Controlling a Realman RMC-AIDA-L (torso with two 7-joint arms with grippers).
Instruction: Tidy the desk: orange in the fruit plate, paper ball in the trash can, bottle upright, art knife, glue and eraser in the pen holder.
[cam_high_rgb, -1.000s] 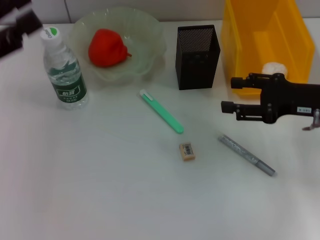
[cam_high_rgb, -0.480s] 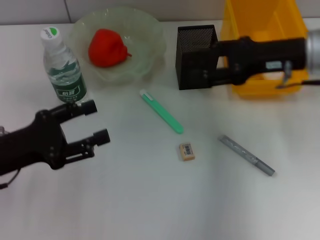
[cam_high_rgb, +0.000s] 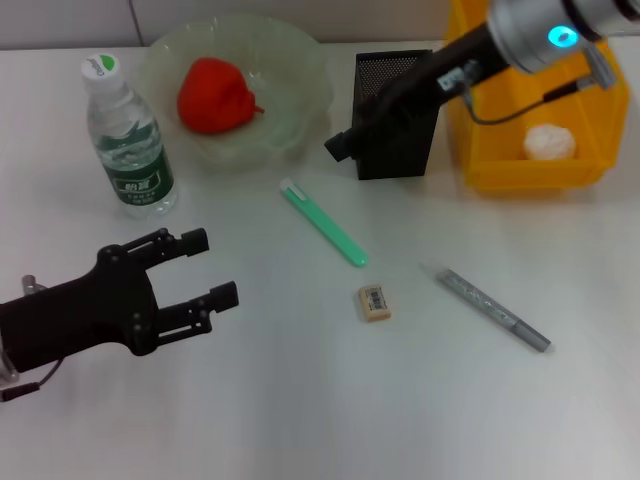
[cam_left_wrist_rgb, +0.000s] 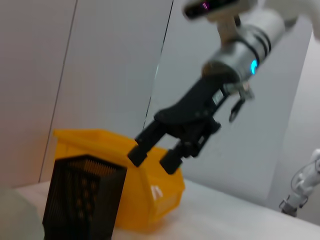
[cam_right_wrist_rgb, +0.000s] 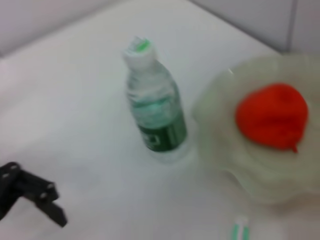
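Bottle (cam_high_rgb: 125, 137): upright, upper left, cap up. Eraser (cam_high_rgb: 374, 302): flat on table (cam_high_rgb: 300, 400) (long axis near-vertical in frame). Left end effector (cam_high_rgb: 203, 268): lower left, spread, empty. Right end effector (cam_left_wrist_rgb: 155, 156): by pen holder (cam_high_rgb: 394, 115), spread.

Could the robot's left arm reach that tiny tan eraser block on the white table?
Probably yes: the left gripper is open, pointing toward the small tan eraser block, with only bare white table between them.

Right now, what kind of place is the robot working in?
Probably a staged desk or office tabletop: a white table against a plain wall, with a mesh pen holder, a yellow trash can and stationery such as an eraser lying loose.
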